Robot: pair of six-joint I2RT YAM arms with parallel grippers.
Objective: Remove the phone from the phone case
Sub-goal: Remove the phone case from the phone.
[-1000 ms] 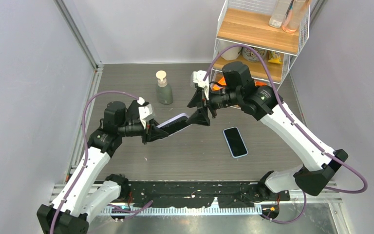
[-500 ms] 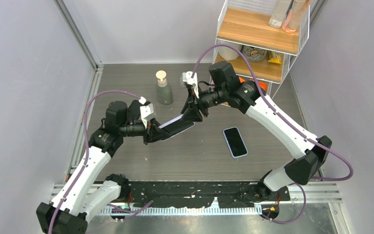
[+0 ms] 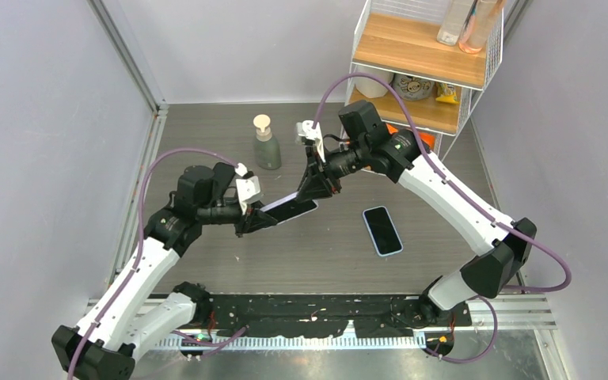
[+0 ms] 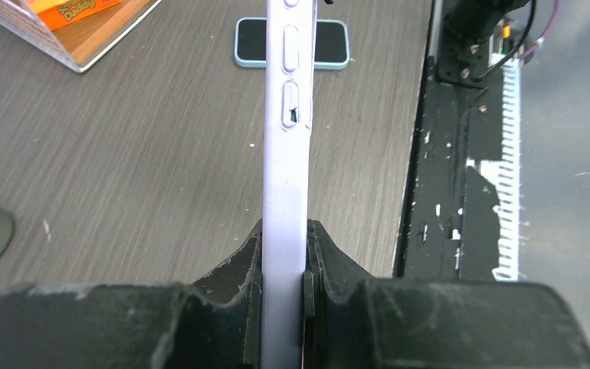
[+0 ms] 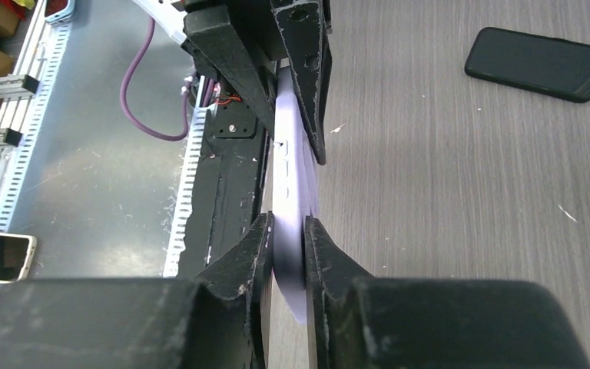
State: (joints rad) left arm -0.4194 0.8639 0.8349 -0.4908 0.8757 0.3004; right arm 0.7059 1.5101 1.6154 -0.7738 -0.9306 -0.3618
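A lavender phone case hangs above the table between my two grippers, its dark face up in the top view; I take that face for the phone. My left gripper is shut on its near-left end, and the case runs edge-on out from between the jaws. My right gripper is shut on the opposite end, the case's edge pinched between its fingers. The left gripper's fingers show at the far end in the right wrist view.
A second phone with a light blue rim lies flat on the table to the right, also the phone. A green soap bottle stands behind. A wire shelf with snacks fills the back right. A dark phone lies on the table.
My right gripper came down and to the left onto the far end of the case and shut on it. The left gripper kept its grip and barely moved.
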